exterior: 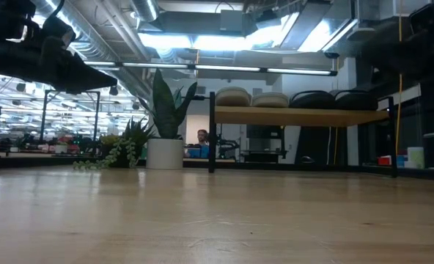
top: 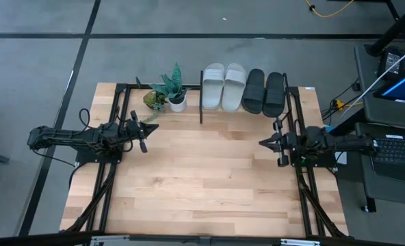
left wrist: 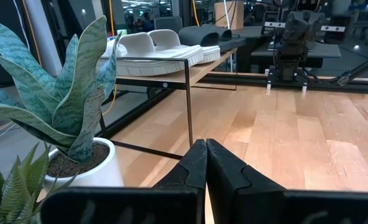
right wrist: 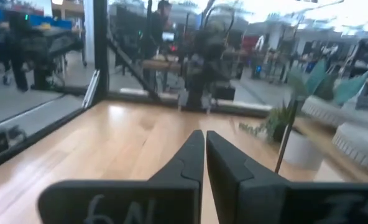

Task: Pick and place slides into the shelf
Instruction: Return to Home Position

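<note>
**Clerk:** Entry one, the slides (top: 234, 87). Where are they lying?

**Checker:** All four are lying side by side on the shelf (exterior: 298, 116), which is standing at the far edge of the worktop (top: 209, 184). The pale pair (top: 214, 85) is taking the shelf's left half and the black pair (top: 273, 93) its right half. They are packed close together, toes pointing toward the far edge.

**Clerk:** Entry two, the left pincer (top: 152, 127)?

**Checker:** It is hanging over the worktop's left side, near the plants. Its fingers (left wrist: 195, 168) are pressing together and gripping nothing.

**Clerk:** Entry three, the right pincer (top: 263, 143)?

**Checker:** It is hanging over the right side, pointing across bare wood at the left one and well apart from it. Its fingers (right wrist: 190, 158) are meeting too, and it is carrying nothing.

**Clerk:** Sundries?

**Checker:** A snake plant (top: 176, 87) in a white pot is standing just beside the shelf's left upright. A smaller leafy plant (top: 154, 100) is sitting next to the pot.
</note>
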Robot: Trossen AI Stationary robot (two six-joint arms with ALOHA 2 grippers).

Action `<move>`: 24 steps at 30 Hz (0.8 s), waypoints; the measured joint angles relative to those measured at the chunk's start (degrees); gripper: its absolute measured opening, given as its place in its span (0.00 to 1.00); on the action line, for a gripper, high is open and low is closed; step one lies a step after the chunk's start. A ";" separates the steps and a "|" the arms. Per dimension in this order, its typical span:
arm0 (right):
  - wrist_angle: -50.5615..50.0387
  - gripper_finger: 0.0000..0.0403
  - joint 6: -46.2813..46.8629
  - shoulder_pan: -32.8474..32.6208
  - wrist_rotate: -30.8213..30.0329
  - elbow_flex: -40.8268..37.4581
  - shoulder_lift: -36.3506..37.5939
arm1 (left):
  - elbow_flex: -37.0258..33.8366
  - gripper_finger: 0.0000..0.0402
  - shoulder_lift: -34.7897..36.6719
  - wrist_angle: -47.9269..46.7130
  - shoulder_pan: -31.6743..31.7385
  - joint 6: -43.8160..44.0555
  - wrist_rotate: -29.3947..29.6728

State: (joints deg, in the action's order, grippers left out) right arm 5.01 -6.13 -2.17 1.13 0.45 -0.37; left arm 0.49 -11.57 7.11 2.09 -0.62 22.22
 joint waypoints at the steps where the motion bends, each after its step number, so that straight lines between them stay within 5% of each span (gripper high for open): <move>1: -1.52 0.05 0.01 -0.19 0.00 0.01 0.39 | 0.00 0.00 0.02 0.00 0.00 0.00 0.02; 24: -4.00 0.05 4.33 -0.34 0.00 -0.02 -0.01 | 0.00 0.00 0.01 -0.13 0.02 -0.01 0.00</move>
State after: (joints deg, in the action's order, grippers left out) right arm 1.02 -1.80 -2.50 1.13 0.43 -0.38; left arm 0.49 -11.56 6.98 2.11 -0.63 22.22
